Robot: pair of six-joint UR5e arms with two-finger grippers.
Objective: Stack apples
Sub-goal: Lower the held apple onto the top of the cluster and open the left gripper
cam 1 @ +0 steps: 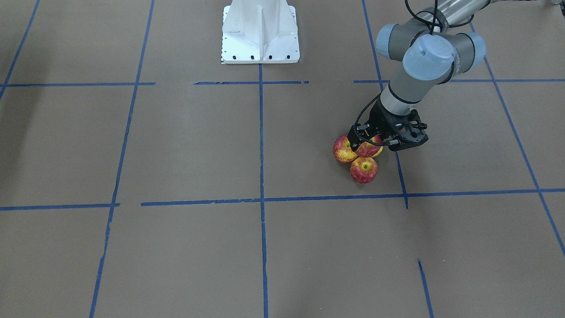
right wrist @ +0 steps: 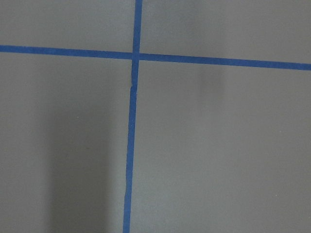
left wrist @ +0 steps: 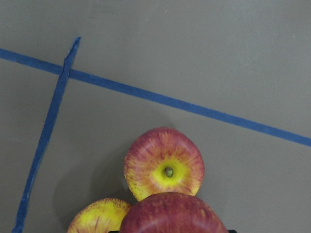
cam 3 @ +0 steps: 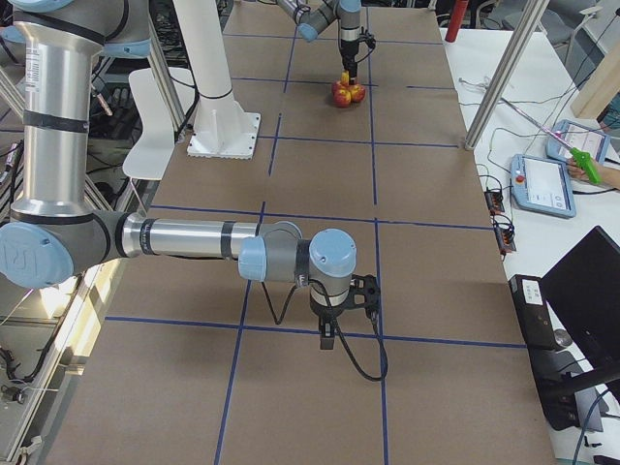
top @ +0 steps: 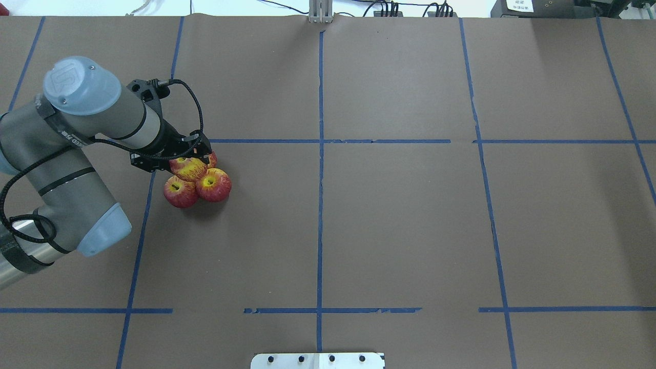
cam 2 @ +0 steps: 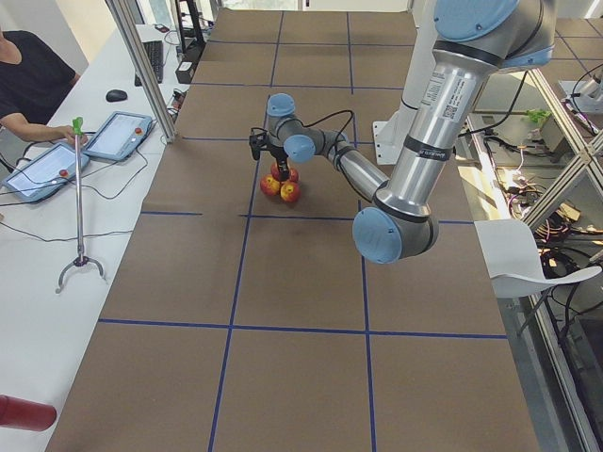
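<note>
Now: left hand is down over the fruit cluster on robot's left side of the table, closed but still wide round the top apple. Grip looks firm, tho the contact is mostly hidden by the fruit. Top apple sits over the hollow betw. three base apples: in overhead view two show plainly, the third only peeks out beside the hand. Base three are packed touching, prob. on purpose, since a triangle gives a cradle and round fruit won't balance on a single one. Left wrist view agrees: held apple fills the bottom edge close to the lens, w/ a stem-up base apple just beyond and a yellower one off to the side, both lower than it. Can't tell whether the top apple's weight is on the base or carried by the hand; it looks touching from overhead. Judged stage: last placement, release pending. Next move wants a slow opening and a straight-up lift, as any sideways drag could roll the top one off or spread the base. Right hand is parked well apart, well above the table near a blue tape line. It shows only in a side view, wide open.
</note>
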